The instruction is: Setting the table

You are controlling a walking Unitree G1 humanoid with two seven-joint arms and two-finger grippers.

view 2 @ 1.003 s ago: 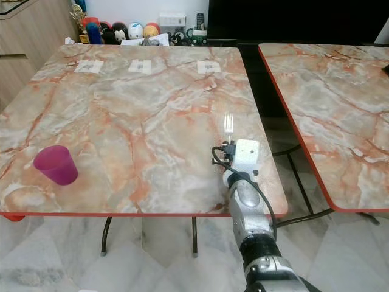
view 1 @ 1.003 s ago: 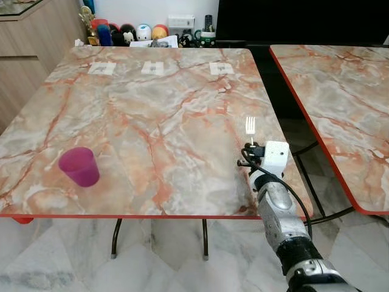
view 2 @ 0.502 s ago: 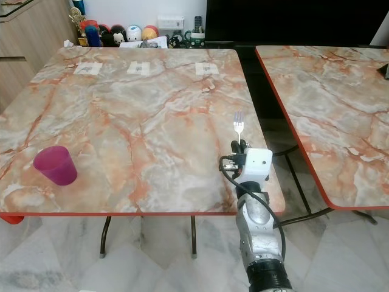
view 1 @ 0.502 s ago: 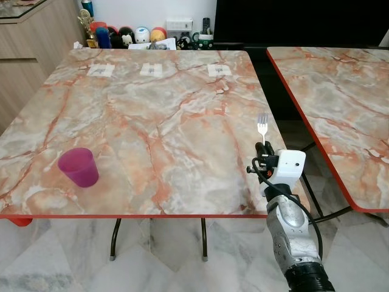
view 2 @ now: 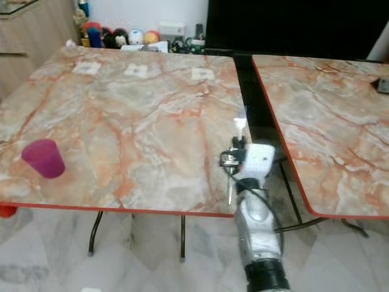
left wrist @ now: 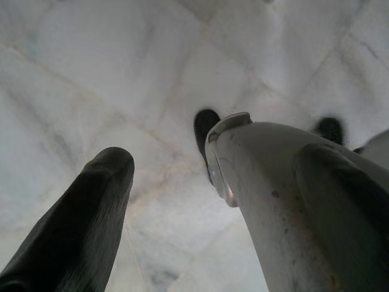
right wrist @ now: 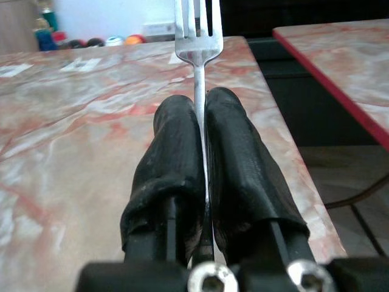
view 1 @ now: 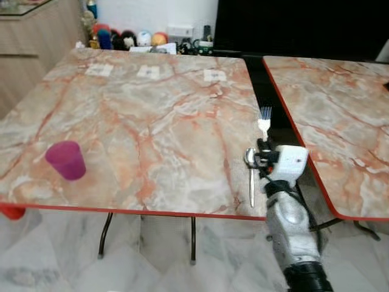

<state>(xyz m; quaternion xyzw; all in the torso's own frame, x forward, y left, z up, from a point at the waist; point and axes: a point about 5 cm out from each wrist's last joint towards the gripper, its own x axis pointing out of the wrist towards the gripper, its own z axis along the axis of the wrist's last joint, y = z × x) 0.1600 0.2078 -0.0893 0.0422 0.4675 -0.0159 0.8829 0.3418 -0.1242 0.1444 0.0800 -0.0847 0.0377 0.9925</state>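
Observation:
My right gripper (view 1: 262,146) is shut on a silver fork (view 1: 265,117), tines pointing up and away. It hovers at the right edge of the marble table (view 1: 152,121), near the front corner. In the right wrist view the fork (right wrist: 196,24) stands clamped between the two black fingers (right wrist: 176,140). A silvery spoon (view 1: 251,182) shows just left of the wrist. A purple cup (view 1: 65,160) stands upright at the front left of the table. My left gripper (left wrist: 173,143) hangs open over the floor.
A second marble table (view 1: 334,115) stands to the right across a narrow dark gap (view 1: 262,79). Three small white cards (view 1: 149,72) lie along the far side. Toys and bottles (view 1: 124,39) line the back wall. A wooden cabinet (view 1: 30,42) is at the far left.
The camera has shifted and blurred. The right gripper has raised the fork a little, staying near the table's right edge.

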